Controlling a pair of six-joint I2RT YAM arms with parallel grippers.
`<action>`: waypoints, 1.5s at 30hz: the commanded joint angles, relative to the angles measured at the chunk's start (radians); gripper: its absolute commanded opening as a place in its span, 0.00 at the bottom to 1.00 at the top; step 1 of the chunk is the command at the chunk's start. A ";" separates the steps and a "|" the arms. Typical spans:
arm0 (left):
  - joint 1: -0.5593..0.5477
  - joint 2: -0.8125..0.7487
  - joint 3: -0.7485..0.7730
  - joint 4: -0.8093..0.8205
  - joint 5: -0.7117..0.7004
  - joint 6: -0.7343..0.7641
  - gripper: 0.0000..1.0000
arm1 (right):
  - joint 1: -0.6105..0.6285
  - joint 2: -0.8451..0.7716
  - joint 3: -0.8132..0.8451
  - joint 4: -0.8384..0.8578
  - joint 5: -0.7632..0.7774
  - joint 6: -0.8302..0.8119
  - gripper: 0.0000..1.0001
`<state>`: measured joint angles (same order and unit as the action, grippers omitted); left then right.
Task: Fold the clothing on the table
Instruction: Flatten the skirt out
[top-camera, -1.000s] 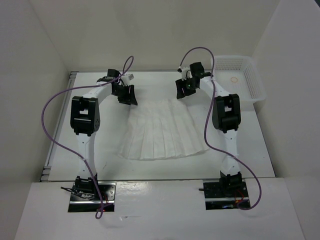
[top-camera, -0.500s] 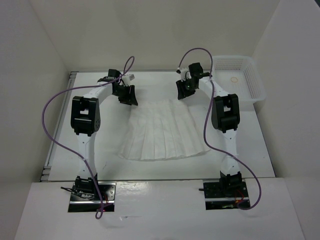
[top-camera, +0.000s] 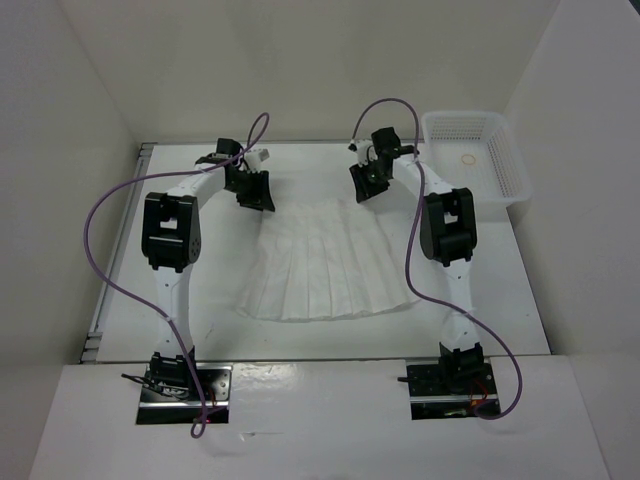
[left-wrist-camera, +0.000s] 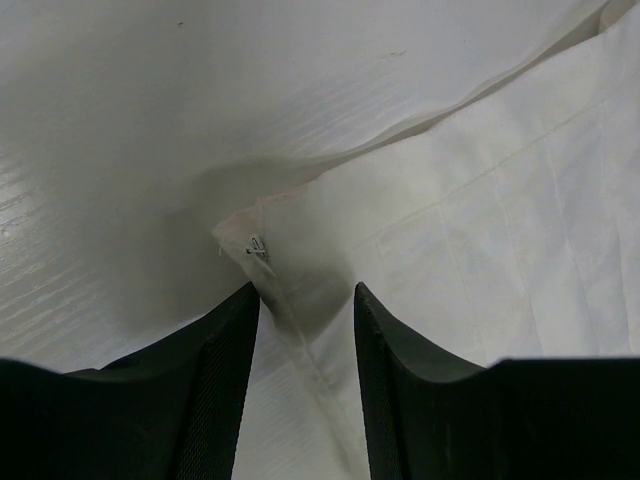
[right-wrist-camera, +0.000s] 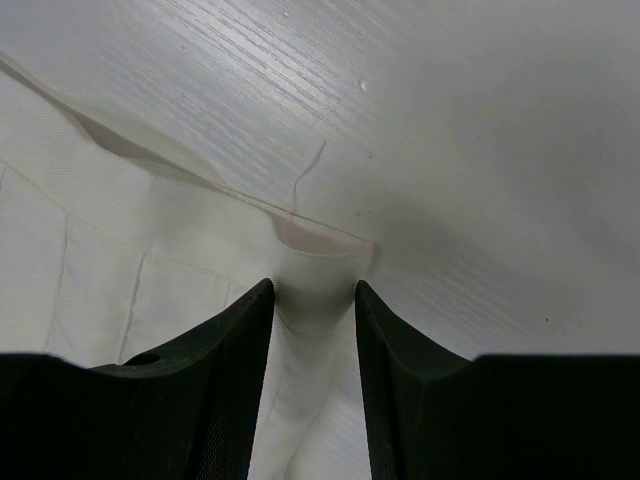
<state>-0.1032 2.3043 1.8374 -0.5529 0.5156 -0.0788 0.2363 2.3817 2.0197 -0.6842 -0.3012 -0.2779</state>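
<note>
As you scan from the left, your left gripper (top-camera: 255, 192) is down at the far-left waistband corner of the white pleated skirt (top-camera: 325, 265). Wrist view: jaws partly open, fabric in the gap, a small metal fastener (left-wrist-camera: 256, 246) just ahead of the tips; no pinch on it. The skirt lies flat on the table (top-camera: 215, 270) between your two arms, waistband at the far side, flared hem toward the bases, pleats running far to near. Your right gripper (top-camera: 362, 185) is at the far-right waistband corner, same stance: jaws partly open, a raised fold of the corner in the gap, not clamped. A white perforated basket (top-camera: 515, 165) sits at the table's far-right corner, well apart from the skirt.
</note>
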 joint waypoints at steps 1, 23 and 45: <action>-0.013 0.006 0.013 -0.027 -0.019 0.011 0.50 | 0.012 0.010 0.034 -0.029 0.027 -0.012 0.43; -0.033 0.076 0.137 -0.056 -0.094 0.002 0.00 | 0.031 0.001 0.025 -0.020 0.073 -0.021 0.01; 0.003 0.098 0.432 -0.157 -0.088 0.102 0.00 | 0.009 -0.010 0.189 0.005 0.205 -0.001 0.00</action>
<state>-0.1188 2.4538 2.2902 -0.6804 0.4007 -0.0269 0.2596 2.3970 2.1609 -0.6842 -0.1375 -0.2806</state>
